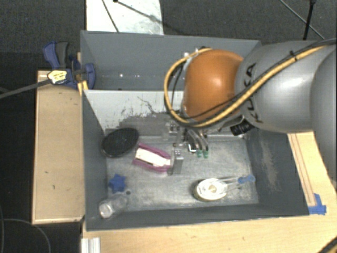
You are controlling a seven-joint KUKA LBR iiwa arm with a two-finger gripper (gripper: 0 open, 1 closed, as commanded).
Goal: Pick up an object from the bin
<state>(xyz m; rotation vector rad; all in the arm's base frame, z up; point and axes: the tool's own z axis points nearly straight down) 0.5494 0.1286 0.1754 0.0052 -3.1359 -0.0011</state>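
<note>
5 loose things: black oval pad [120,142], pink-and-white packet [151,158], blue piece [117,183], clear bottle [109,206], white round brush [211,189].
Tool [178,161]: frame centre, at the packet's right end; apart or together cannot be told.

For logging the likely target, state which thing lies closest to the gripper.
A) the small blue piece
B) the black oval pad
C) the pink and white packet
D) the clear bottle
C: the pink and white packet lies right beside the gripper, with its right end next to the tip. The other three things lie farther left.
</note>
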